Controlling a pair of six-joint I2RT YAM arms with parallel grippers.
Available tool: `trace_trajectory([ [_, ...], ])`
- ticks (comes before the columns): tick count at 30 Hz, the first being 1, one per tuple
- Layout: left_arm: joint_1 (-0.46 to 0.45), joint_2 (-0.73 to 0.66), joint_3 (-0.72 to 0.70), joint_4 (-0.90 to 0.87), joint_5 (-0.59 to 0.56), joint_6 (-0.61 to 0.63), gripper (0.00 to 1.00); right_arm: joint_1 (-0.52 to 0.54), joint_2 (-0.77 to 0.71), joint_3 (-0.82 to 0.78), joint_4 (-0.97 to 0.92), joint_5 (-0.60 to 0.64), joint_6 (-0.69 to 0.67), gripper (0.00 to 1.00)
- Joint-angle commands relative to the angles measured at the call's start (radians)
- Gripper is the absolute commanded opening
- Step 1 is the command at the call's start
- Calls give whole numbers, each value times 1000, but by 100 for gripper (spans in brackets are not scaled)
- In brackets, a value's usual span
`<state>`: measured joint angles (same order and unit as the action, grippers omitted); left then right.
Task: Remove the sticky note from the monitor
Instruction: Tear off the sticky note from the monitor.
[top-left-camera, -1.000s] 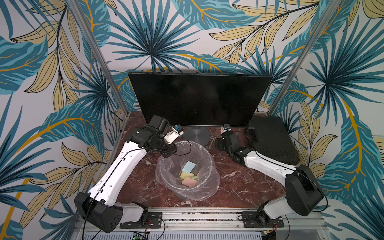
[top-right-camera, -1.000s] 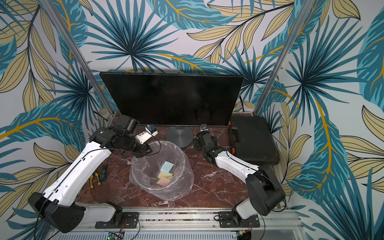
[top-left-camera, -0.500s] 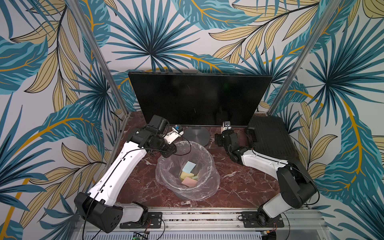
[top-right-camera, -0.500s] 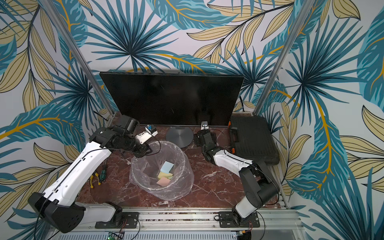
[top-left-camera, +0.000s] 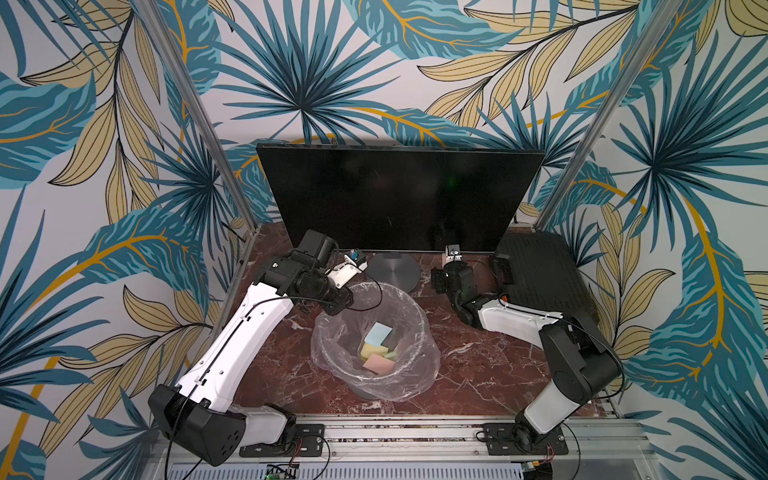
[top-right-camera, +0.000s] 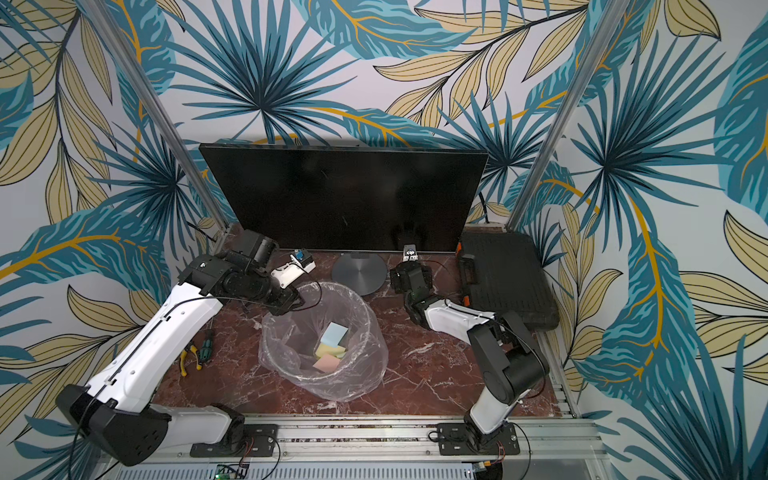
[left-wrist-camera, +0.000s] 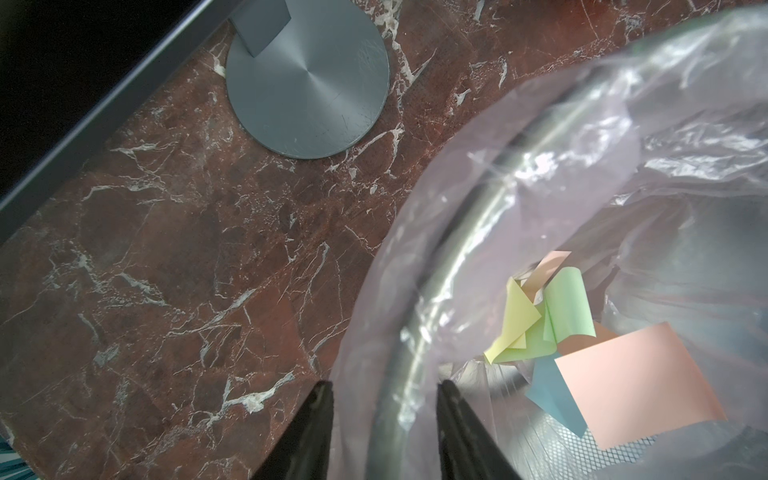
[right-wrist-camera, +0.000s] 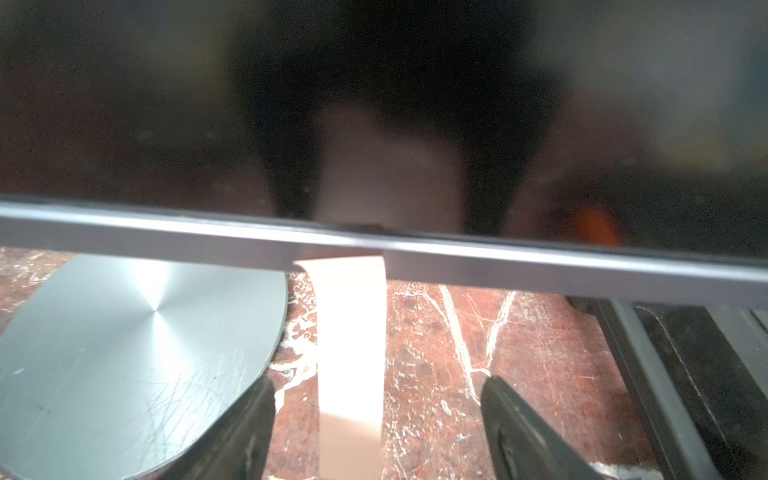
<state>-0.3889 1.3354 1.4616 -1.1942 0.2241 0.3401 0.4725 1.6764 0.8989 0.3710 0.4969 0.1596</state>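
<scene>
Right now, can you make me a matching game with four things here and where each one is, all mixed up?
Things:
1. blue sticky note
2. black ribbed case
3. left gripper
4. right gripper

Places:
a. open around the peach sticky note hanging from the monitor's lower edge
b. inside the bagged bin
c. one finger each side of the bin's rim
d. on the table beside the monitor

Pairs: 1-b, 2-d, 3-c, 4-a

White-shelled left arm (top-left-camera: 245, 332) and right arm (top-left-camera: 515, 322) are showing rounded black joints (top-left-camera: 577, 361) | thin black cables (top-left-camera: 266, 302) are running along both
</scene>
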Motion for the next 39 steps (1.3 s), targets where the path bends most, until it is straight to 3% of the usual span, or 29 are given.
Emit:
trace_trajectory([
  [1,0,-4,6,1,3,-3,44,-8,22,-13,45,2,-11,78],
  [7,0,-4,7,-1,2,-4,44,-17,39,-9,67,-2,-18,73],
  [17,1,-7,6,-2,3,-3,44,-24,41,-15,109,-12,-34,56],
  [19,0,-7,6,-3,2,-3,44,-23,40,-16,113,-19,-37,47],
  [23,0,-11,3,-4,2,-3,44,-24,34,-22,117,-22,-37,13],
  [26,1,-13,1,-1,2,-1,44,-23,17,-41,127,-25,-31,2],
  [34,-1,-14,2,-1,4,-2,44,-24,-68,-102,120,-68,-17,0],
  [39,0,-17,-1,0,1,-1,44,-24,-195,-152,33,-137,17,0],
])
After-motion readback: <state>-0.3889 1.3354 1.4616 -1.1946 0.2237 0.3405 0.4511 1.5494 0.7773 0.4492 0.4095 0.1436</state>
